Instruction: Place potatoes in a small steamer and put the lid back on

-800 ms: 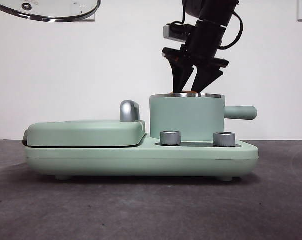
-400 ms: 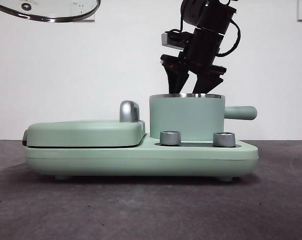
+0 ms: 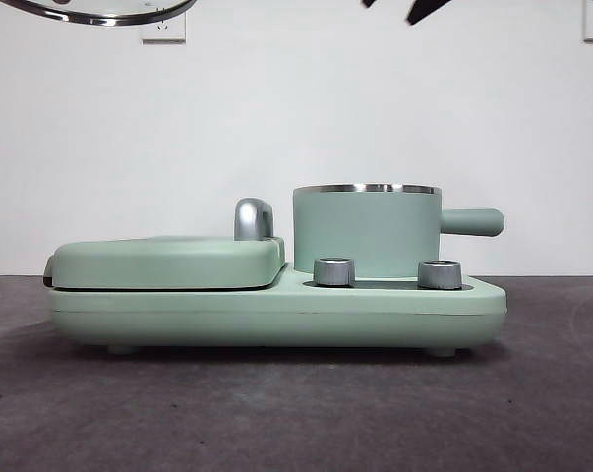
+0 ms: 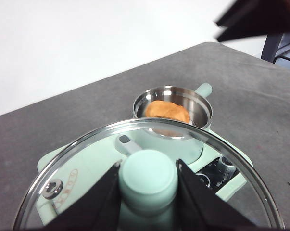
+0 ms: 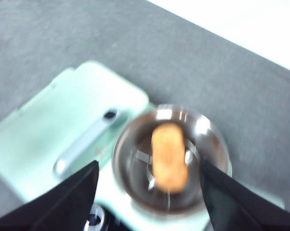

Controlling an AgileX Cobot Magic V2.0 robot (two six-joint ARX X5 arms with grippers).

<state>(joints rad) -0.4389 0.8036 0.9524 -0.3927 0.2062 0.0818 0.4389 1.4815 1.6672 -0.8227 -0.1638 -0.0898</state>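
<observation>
**Potato seated in the steamer; lid held aloft, not yet replaced**

Largest first: the dark grey table carries a mint-green cooking base, which spans most of the front view. On the base, toward 9 o'clock, lies the flat griddle cover with its chrome handle. Toward 3 o'clock stands the small steamer, steel-rimmed, its stubby side handle pointing to 3 o'clock. Two metal knobs sit on the base just in front of the pot.

The glass lid is gripped by the left end effector, whose jaws close on either side of the mint-green lid knob. In the front view only the lid's rim shows, at 11 o'clock, well above the griddle cover and well apart from the pot. The potato lies inside the steamer, below the rim.

The right end effector hangs above the pot with jaws spread wide and nothing between them; in the front view only its black tips appear, at 1 o'clock.

Risks, as a judgement: the lid must travel sideways and down onto the rim. If it arrives off-centre or tilted, it may catch the steel edge and sit crooked. The smooth knob may also slip in the jaws.

Hidden or unclear: the pot wall conceals the potato in the front view. The right wrist view is blurred. Whether the potato clears the lid cannot be told.
</observation>
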